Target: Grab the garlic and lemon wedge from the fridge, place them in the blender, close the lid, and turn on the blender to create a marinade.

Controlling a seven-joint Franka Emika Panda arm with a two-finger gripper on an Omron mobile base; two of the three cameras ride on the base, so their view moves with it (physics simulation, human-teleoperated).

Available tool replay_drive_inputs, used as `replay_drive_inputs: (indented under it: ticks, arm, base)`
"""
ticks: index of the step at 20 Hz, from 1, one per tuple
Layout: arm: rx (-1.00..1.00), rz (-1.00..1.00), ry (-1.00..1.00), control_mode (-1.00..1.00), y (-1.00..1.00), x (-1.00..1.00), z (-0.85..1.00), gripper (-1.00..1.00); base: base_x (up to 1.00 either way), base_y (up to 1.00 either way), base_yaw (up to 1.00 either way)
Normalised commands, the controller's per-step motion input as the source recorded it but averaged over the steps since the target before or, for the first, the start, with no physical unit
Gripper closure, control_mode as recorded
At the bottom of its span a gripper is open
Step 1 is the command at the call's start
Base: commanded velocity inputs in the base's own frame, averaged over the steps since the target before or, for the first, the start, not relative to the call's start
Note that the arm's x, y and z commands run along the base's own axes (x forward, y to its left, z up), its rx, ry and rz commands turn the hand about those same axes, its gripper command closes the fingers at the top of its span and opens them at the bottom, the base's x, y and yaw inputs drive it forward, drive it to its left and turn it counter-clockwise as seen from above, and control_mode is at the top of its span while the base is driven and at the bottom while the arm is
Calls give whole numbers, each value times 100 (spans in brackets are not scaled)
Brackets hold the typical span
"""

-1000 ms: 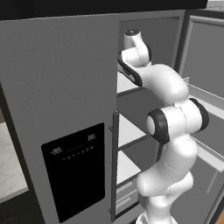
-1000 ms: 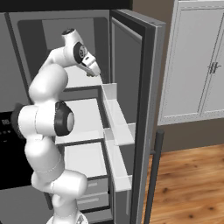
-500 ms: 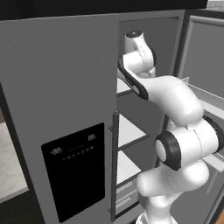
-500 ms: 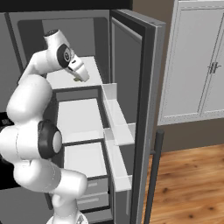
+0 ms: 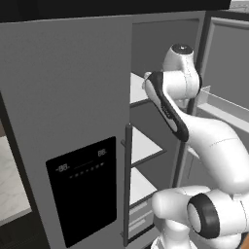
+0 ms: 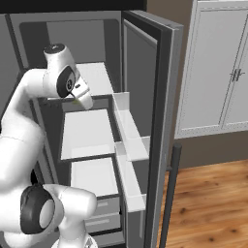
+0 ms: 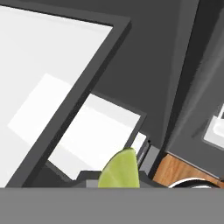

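Your fingers are clamped on the lemon wedge. They hang just off the fridge by its top shelf.

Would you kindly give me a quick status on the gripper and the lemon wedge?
Gripper by the upper fridge shelf. Yellow-green lemon wedge at its tip, apparently held. Fridge door open, nothing blocking.

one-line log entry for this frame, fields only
phase: fetch from fridge | pincer: by top shelf, yellow-green lemon wedge at its tips | right door: open | garlic: unseen
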Motion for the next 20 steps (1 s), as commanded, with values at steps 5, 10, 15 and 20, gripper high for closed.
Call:
replay_drive_inputs:
  ticks: [5,10,15,20]
  arm:
    - [3,1,0,-100,0,-100,0,100]
    - [0,2,-10,-100,1,-100,0,100]
    - [0,0,-7,-100,-1,-48,0,100]
    - [0,0,0,-100,0,-10,0,100]
  base:
    - [0,0,0]
    - [0,0,0]
    - [0,0,0]
    - [0,0,0]
